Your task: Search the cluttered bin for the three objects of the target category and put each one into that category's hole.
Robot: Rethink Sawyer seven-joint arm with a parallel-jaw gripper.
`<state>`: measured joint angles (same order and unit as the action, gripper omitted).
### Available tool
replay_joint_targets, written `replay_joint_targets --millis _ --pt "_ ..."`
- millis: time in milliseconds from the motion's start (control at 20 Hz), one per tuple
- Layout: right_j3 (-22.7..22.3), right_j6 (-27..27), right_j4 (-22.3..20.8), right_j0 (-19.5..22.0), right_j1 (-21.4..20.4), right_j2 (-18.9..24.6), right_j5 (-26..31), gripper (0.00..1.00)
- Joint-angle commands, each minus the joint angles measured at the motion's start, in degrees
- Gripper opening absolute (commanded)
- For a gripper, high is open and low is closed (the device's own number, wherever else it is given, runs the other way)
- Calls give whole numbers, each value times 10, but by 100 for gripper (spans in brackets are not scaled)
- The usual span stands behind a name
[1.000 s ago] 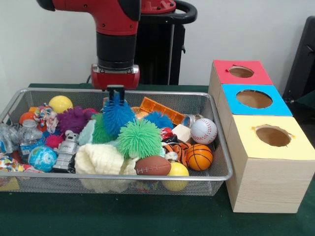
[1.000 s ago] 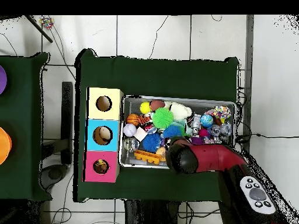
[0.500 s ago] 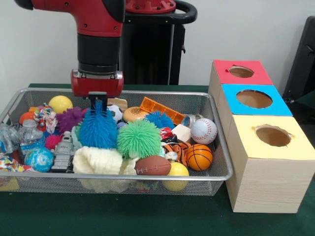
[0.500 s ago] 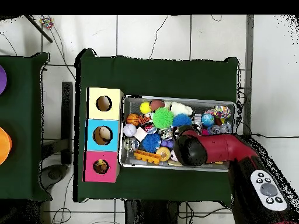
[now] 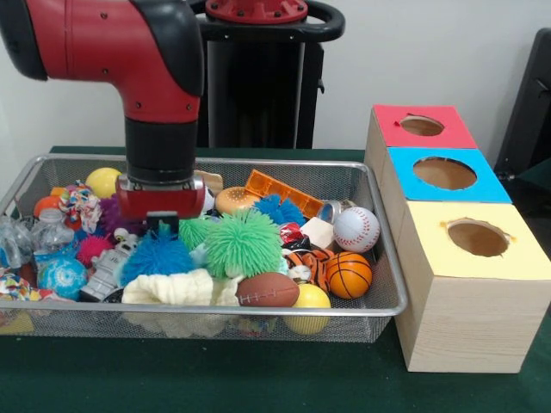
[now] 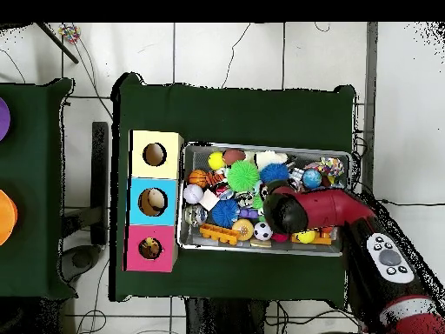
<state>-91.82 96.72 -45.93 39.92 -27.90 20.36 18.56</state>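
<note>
The wire mesh bin [image 5: 258, 307] fills the table's left and also shows in the overhead view [image 6: 261, 148]. My gripper [image 5: 161, 225] is low over the bin's left half, shut on a blue spiky ball [image 5: 155, 255] that rests among the clutter. In the overhead view my arm [image 6: 300, 209] covers the gripper. The orange tiger-striped plush [image 5: 306, 261] lies right of the gripper, between a green spiky ball [image 5: 244, 243] and a basketball [image 5: 348, 274]. A tan thing [image 5: 209, 181] peeks out behind my wrist; I cannot tell what it is. The red-surround hole [image 5: 422, 126] is farthest back on the wooden boxes [image 6: 150, 249].
A blue-surround hole [image 5: 444, 173] and a yellow-surround hole [image 5: 477, 237] stand in front of the red one. The bin also holds a baseball [image 5: 355, 229], a football [image 5: 267, 290], a cream knitted thing [image 5: 172, 288], an orange toy [image 5: 280, 192] and several small balls.
My gripper has moved left in the front view and down into the bin, carrying the blue spiky ball from the bin's middle to its left half.
</note>
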Motion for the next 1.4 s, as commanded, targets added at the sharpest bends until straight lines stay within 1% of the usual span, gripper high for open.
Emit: replay_joint_targets --millis 50,200,350,450,700,1000,1100,1400 --pt "52 -49 -53 -26 114 12 8 0" --pt "34 -21 -50 -36 114 -6 8 0" --pt "16 -31 -42 -19 121 -6 25 0" --pt "10 -48 -39 -8 122 -7 45 0" --pt "2 -55 -43 -22 102 -34 83 0" --pt "-10 -64 -33 -22 97 -32 101 0" --pt "-17 -59 -28 -23 96 -32 105 0" --pt "-37 -38 -11 -19 124 -23 97 0"
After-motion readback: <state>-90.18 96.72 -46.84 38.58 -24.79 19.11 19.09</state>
